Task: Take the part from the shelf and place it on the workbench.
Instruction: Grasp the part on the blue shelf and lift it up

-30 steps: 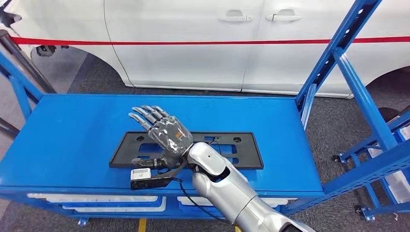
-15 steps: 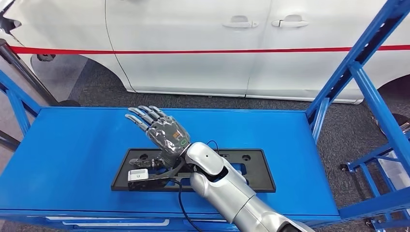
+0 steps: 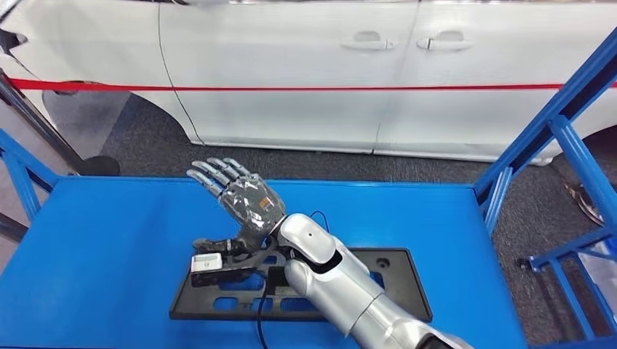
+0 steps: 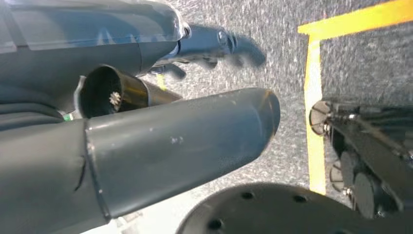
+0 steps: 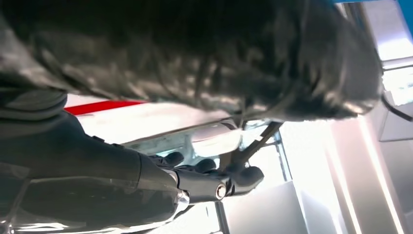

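The black part (image 3: 305, 294) is lying flat on the blue workbench (image 3: 109, 240), the right hand (image 3: 236, 200) hovering above its near-left end with fingers spread, grasping nothing, while a white car (image 3: 305, 73) is standing just behind and a blue frame (image 3: 560, 138) is rising alongside; the left hand (image 4: 146, 146) is hanging over the floor, its fingers apart and empty.

— What stands behind? 
— A white car (image 3: 305, 73) behind a red barrier belt, on grey carpet (image 3: 145, 138).
— And the sides? 
— Blue frame (image 3: 560, 123) at right; yellow floor line (image 4: 314, 97).
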{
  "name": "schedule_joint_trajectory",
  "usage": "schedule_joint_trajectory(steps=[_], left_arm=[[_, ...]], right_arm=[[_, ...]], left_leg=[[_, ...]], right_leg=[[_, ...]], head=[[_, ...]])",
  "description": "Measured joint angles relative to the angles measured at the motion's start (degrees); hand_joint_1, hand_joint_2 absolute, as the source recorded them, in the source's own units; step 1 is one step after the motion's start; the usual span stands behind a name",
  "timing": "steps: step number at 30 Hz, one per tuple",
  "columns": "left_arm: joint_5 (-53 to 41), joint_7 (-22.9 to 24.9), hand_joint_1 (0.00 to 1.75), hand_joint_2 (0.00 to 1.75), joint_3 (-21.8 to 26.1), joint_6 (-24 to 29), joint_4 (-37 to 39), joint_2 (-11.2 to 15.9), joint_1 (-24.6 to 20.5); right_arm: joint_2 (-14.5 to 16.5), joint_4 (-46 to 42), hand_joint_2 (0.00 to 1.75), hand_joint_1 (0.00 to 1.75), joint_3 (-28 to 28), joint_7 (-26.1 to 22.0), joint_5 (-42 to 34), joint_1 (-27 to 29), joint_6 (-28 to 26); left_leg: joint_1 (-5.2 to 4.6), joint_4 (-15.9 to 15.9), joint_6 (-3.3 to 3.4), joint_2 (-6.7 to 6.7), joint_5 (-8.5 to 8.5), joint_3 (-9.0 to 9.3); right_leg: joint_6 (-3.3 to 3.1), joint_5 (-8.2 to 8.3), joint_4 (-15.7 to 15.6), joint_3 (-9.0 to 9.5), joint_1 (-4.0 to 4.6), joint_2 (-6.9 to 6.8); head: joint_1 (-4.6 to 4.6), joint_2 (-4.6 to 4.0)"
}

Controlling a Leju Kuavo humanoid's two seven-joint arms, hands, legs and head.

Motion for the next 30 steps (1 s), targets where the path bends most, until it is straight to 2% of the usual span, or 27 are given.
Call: schedule_joint_trajectory(steps=[3,7,8,9,10,12,13,15,16,18,20,21,22,23,24,26,27,28,30], left_arm=[[0.00,0.03,0.00,0.00,0.01,-0.01,0.01,0.02,-0.08],[0.23,0.03,0.00,0.00,-0.01,-0.01,0.01,0.15,-0.26],[1.16,0.03,0.00,0.00,-0.01,-0.01,-0.01,0.16,-0.21],[3.12,-0.03,0.00,0.00,-0.01,-0.02,-0.07,0.03,-0.10],[5.76,-0.16,0.00,0.00,0.01,-0.13,-0.28,-0.29,0.11],[10.32,-0.42,0.00,0.00,0.04,-0.57,-1.23,-1.32,1.04],[11.36,-0.48,0.00,0.00,0.08,-0.85,-1.82,-1.82,1.67],[12.14,-0.40,0.00,0.00,0.13,-1.20,-2.74,-2.52,2.75],[12.42,-0.35,0.00,0.00,0.15,-1.29,-3.03,-2.83,2.96],[12.85,-0.30,0.00,0.00,0.16,-1.40,-3.55,-3.30,2.78],[13.16,-0.28,0.00,0.00,0.14,-1.44,-3.95,-3.54,2.46],[13.28,-0.28,0.00,0.00,0.14,-1.44,-4.07,-3.63,2.41],[13.35,-0.26,0.00,0.00,0.14,-1.45,-4.17,-3.71,2.42],[13.38,-0.24,0.00,0.00,0.15,-1.45,-4.25,-3.80,2.46],[13.38,-0.21,0.00,0.00,0.15,-1.45,-4.33,-3.87,2.49],[13.38,-0.19,0.00,0.00,0.15,-1.45,-4.62,-3.93,2.48],[13.38,-0.20,0.00,0.00,0.14,-1.45,-4.78,-3.96,2.37],[13.38,-0.20,0.00,0.00,0.14,-1.43,-4.91,-3.98,2.27],[13.42,-0.19,0.00,0.00,0.13,-1.39,-5.03,-4.10,2.10]], right_arm=[[0.04,0.00,0.00,0.00,0.03,0.00,-0.01,-0.09,-0.02],[-0.01,-0.02,0.00,0.00,0.06,-0.30,-0.41,-0.10,0.28],[-0.95,-0.59,0.00,0.00,-0.10,-1.37,-1.76,0.65,1.49],[-3.16,-3.22,0.00,0.00,-0.71,-4.14,-4.88,2.68,4.37],[-6.91,-8.09,0.00,0.00,-2.10,-8.40,-10.47,5.85,8.88],[-15.97,-20.88,0.00,0.00,-8.20,-18.13,-26.41,14.61,19.72],[-19.52,-26.07,0.00,0.00,-12.45,-21.28,-34.19,18.30,23.78],[-23.58,-33.30,0.00,0.00,-20.99,-23.74,-44.31,23.25,27.60],[-24.80,-36.22,0.00,0.00,-23.77,-24.00,-45.42,24.72,28.02],[-27.15,-41.03,0.00,0.00,-26.90,-23.92,-42.72,27.33,27.89],[-29.02,-44.00,0.00,0.00,-28.43,-23.66,-39.30,29.82,27.24],[-29.77,-45.22,0.00,0.00,-29.19,-23.58,-38.63,30.86,26.93],[-30.42,-46.26,0.00,0.00,-29.91,-23.58,-38.50,31.67,26.65],[-31.02,-47.16,0.00,0.00,-30.56,-23.58,-38.46,32.23,26.50],[-31.59,-47.99,0.00,0.00,-31.14,-23.58,-38.47,32.65,26.40],[-32.37,-49.18,0.00,0.00,-32.00,-23.53,-38.44,33.30,26.20],[-32.68,-49.66,0.00,0.00,-32.35,-23.42,-38.31,33.64,26.04],[-32.97,-50.09,0.00,0.00,-32.65,-23.29,-38.12,34.03,25.82],[-33.57,-51.05,0.00,0.00,-33.14,-23.11,-37.65,34.95,25.30]], left_leg=[[0.05,-0.55,-0.25,0.14,-0.50,1.02],[-0.01,-1.15,-0.21,0.11,-1.09,1.61],[-0.04,-1.18,-0.18,0.10,-1.13,1.67],[-0.06,-1.17,-0.10,-0.05,-1.19,1.76],[-0.09,-1.14,0.03,-0.36,-1.27,1.88],[-0.14,-1.05,0.36,-1.22,-1.44,1.97],[-0.19,-1.00,0.50,-1.44,-1.53,1.92],[-0.12,-1.39,0.90,-1.06,-1.41,2.07],[-0.01,-1.83,1.20,-0.72,-1.22,2.42],[0.27,-2.63,1.75,-0.29,-0.74,3.13],[0.29,-2.69,1.91,-0.24,-0.67,3.17],[0.31,-2.65,1.84,-0.27,-0.73,3.16],[0.37,-2.59,1.68,-0.30,-0.85,3.24],[0.51,-2.48,1.42,-0.32,-1.06,3.41],[0.71,-2.28,1.08,-0.33,-1.39,3.68],[0.94,-1.66,0.17,-0.36,-2.24,3.86],[0.90,-1.35,-0.28,-0.39,-2.57,3.72],[0.76,-1.20,-0.66,-0.43,-2.77,3.49],[0.69,-1.10,-1.25,-0.50,-3.03,3.38]], right_leg=[[1.41,0.27,-0.46,1.03,-0.20,0.27],[1.28,-0.29,-0.35,1.07,-0.30,0.28],[1.30,-0.35,-0.36,1.05,-0.30,0.30],[1.43,-0.46,-0.38,1.14,-0.31,0.17],[1.62,-0.63,-0.40,1.37,-0.34,-0.12],[2.03,-1.01,-0.42,2.04,-0.42,-1.04],[2.17,-1.09,-0.41,2.25,-0.48,-1.29],[2.45,-1.08,-0.37,2.26,-0.60,-1.01],[2.68,-1.39,0.08,2.06,-0.66,-0.68],[3.24,-3.66,4.01,0.27,-0.87,-0.14],[3.81,-7.07,11.50,-3.08,-1.41,0.11],[4.13,-7.90,14.38,-4.36,-1.76,0.14],[4.45,-7.71,15.52,-4.80,-2.12,0.14],[4.77,-6.37,14.29,-4.11,-2.47,0.09],[5.11,-4.29,11.08,-2.50,-2.84,0.04],[5.60,-1.98,4.13,1.01,-3.18,0.24],[5.34,-1.92,2.16,1.97,-3.20,0.38],[4.88,-2.58,1.60,2.25,-3.10,0.52],[3.52,-3.10,1.69,2.18,-2.99,0.56]], head=[[0.02,0.00],[-0.01,0.00],[-0.06,0.00],[-0.09,0.00],[-0.14,0.00],[-0.11,0.00],[-0.08,0.00],[-0.06,0.00],[-0.03,0.00],[0.03,0.00],[0.07,0.00],[0.07,0.00],[0.07,0.00],[0.07,0.00],[0.07,0.00],[0.18,0.00],[0.26,0.00],[0.34,0.00],[0.37,0.00]])
